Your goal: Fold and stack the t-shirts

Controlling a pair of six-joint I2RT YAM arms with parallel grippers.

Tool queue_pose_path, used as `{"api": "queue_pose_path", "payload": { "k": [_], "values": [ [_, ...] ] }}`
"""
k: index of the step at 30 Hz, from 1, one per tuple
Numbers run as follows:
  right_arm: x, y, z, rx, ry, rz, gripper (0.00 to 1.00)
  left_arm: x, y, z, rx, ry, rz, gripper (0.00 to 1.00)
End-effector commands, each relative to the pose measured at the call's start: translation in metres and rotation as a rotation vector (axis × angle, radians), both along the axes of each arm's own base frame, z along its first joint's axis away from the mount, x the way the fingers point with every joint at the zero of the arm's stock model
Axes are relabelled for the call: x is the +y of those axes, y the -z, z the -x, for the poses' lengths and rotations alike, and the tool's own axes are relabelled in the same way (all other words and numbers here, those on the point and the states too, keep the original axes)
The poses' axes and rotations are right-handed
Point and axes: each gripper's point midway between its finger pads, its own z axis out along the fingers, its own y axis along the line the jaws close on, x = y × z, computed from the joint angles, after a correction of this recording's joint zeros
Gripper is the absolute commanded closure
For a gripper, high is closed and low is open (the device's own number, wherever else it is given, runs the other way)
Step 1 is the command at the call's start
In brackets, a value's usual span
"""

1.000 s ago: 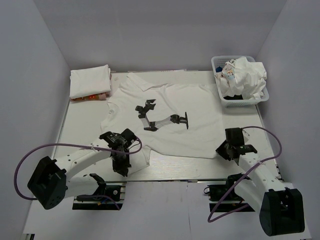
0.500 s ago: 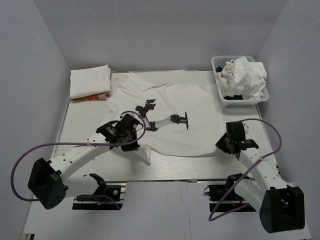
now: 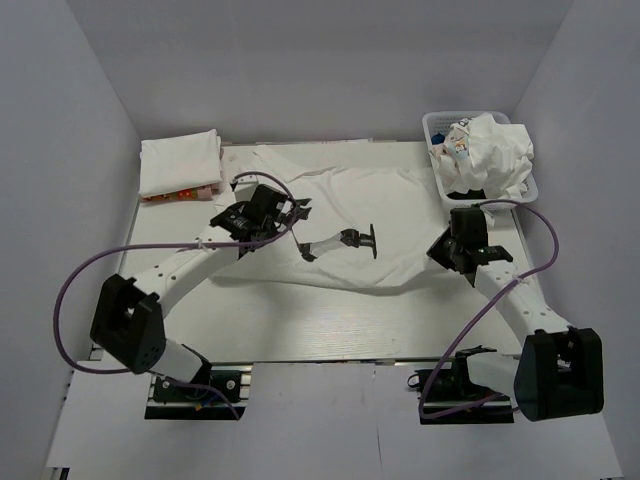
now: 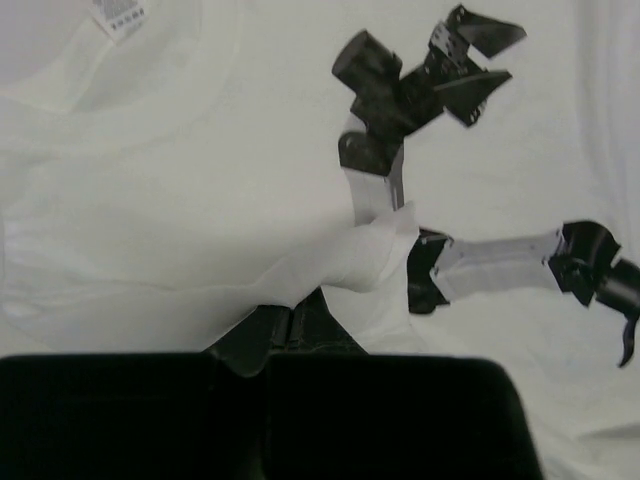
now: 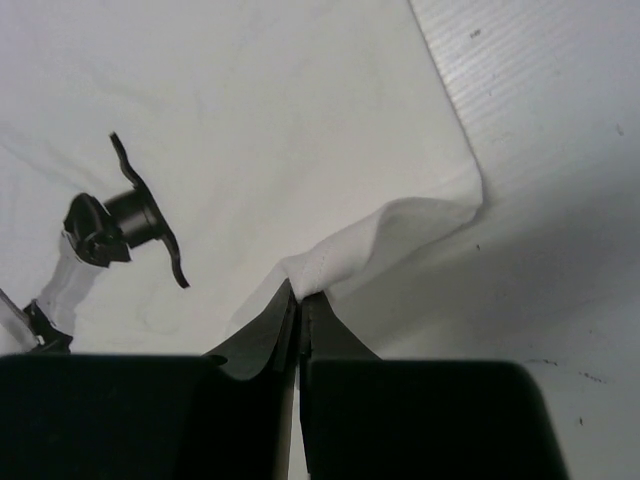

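A white t-shirt [image 3: 395, 200] with a black chest print [image 3: 345, 240] lies across the middle of the table, its near part lifted and folded towards the far side. My left gripper [image 3: 272, 218] is shut on the shirt's near sleeve, over the print; the left wrist view shows its jaws [image 4: 290, 322] closed on a pinch of white cloth [image 4: 350, 260]. My right gripper [image 3: 447, 252] is shut on the shirt's right hem, and in the right wrist view its jaws [image 5: 298, 297] clamp a raised fold [image 5: 400, 225].
A stack of folded white shirts [image 3: 180, 163] sits at the far left corner. A white lattice basket [image 3: 445, 195] with crumpled white shirts [image 3: 490, 150] stands at the far right. Grey walls enclose the table [image 3: 330, 330].
Both grippers have moved away from the near edge, carrying the shirt's near side up and over towards its far side. The left one moved farthest, now above the print.
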Motion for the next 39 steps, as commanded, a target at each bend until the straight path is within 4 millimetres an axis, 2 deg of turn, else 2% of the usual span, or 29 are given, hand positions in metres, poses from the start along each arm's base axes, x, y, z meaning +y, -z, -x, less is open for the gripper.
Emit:
{"api": "queue_pose_path", "payload": {
  "k": [1,3,4,5,9,10,11,13,14,15,17,18,20,21,22,24,26,27,28,29,30,31,32,33,34,35,36,37,39],
  "values": [
    [-0.003,-0.04,-0.036,-0.148,0.011,0.029,1.0,0.012,-0.03,-0.038,-0.123,-0.034,-0.036,1.0],
    [-0.007,-0.049,-0.048,-0.164,0.008,0.07,1.0,0.01,-0.045,-0.058,-0.183,-0.011,-0.05,1.0],
    [-0.008,-0.042,-0.051,-0.142,0.005,0.083,1.0,0.012,-0.048,-0.063,-0.197,-0.004,-0.048,1.0],
    [-0.007,-0.055,-0.06,-0.166,0.007,0.084,1.0,0.01,-0.05,-0.069,-0.21,0.01,-0.059,1.0],
    [-0.008,-0.055,-0.075,-0.154,0.006,0.113,1.0,0.014,-0.052,-0.097,-0.246,0.032,-0.085,1.0],
    [-0.011,-0.049,-0.076,-0.132,0.014,0.129,1.0,0.017,-0.046,-0.105,-0.231,0.018,-0.093,1.0],
    [-0.013,-0.056,-0.082,-0.143,0.024,0.137,1.0,0.02,-0.043,-0.109,-0.224,0.017,-0.107,1.0],
    [-0.018,-0.045,-0.088,-0.11,0.036,0.17,1.0,0.025,-0.039,-0.12,-0.219,0.01,-0.107,1.0],
    [-0.017,-0.053,-0.096,-0.131,0.039,0.171,1.0,0.022,-0.031,-0.126,-0.217,0.034,-0.122,1.0],
    [-0.019,-0.038,-0.098,-0.087,0.042,0.185,1.0,0.027,-0.031,-0.133,-0.226,0.018,-0.119,1.0],
    [-0.024,-0.044,-0.109,-0.095,0.07,0.215,0.96,0.028,-0.031,-0.145,-0.247,0.015,-0.116,1.0],
    [-0.026,-0.036,-0.111,-0.062,0.075,0.231,0.76,0.034,-0.019,-0.151,-0.231,0.009,-0.133,0.96],
    [-0.023,-0.031,-0.123,-0.04,0.049,0.251,0.53,0.035,-0.021,-0.166,-0.257,0.014,-0.135,0.73],
    [-0.024,-0.026,-0.126,-0.023,0.045,0.262,0.47,0.036,-0.02,-0.18,-0.285,0.029,-0.151,0.31],
    [-0.017,-0.031,-0.13,-0.031,0.016,0.248,0.47,0.038,-0.019,-0.188,-0.294,0.035,-0.155,0.12],
    [-0.001,-0.029,-0.13,-0.022,-0.073,0.236,0.42,0.037,-0.021,-0.204,-0.317,0.053,-0.167,0.0],
    [0.01,-0.025,-0.121,-0.019,-0.14,0.206,0.36,0.039,-0.005,-0.214,-0.291,0.055,-0.187,0.0],
    [0.015,-0.031,-0.115,-0.042,-0.16,0.197,0.29,0.043,-0.008,-0.218,-0.286,0.046,-0.189,0.0],
    [0.022,-0.033,-0.114,-0.063,-0.177,0.187,0.27,0.04,-0.009,-0.218,-0.277,0.061,-0.182,0.0],
    [0.031,-0.027,-0.105,-0.053,-0.223,0.163,0.15,0.039,-0.002,-0.213,-0.246,0.076,-0.182,0.0],
    [0.036,-0.023,-0.1,-0.061,-0.241,0.152,0.1,0.038,-0.005,-0.21,-0.25,0.075,-0.159,0.0],
    [0.049,-0.036,-0.096,-0.105,-0.273,0.129,0.1,0.037,-0.006,-0.204,-0.249,0.079,-0.143,0.0],
    [0.051,-0.028,-0.089,-0.089,-0.286,0.123,0.1,0.035,0.004,-0.192,-0.232,0.101,-0.12,0.0],
    [0.052,-0.028,-0.085,-0.094,-0.291,0.125,0.1,0.034,-0.016,-0.184,-0.272,0.104,-0.091,0.0],
    [0.054,-0.025,-0.082,-0.087,-0.306,0.139,0.1,0.031,-0.021,-0.178,-0.294,0.102,-0.053,0.0],
    [0.052,-0.02,-0.08,-0.074,-0.301,0.155,0.1,0.029,-0.009,-0.163,-0.26,0.125,-0.028,0.0],
    [0.051,-0.015,-0.076,-0.056,-0.309,0.168,0.1,0.028,-0.008,-0.156,-0.256,0.129,-0.007,0.0],
    [0.053,-0.013,-0.075,-0.05,-0.319,0.172,0.1,0.027,-0.02,-0.149,-0.282,0.126,0.027,0.0],
    [0.058,0.001,-0.07,-0.012,-0.339,0.167,0.1,0.022,0.001,-0.128,-0.236,0.133,0.039,0.0]
  ]
}}
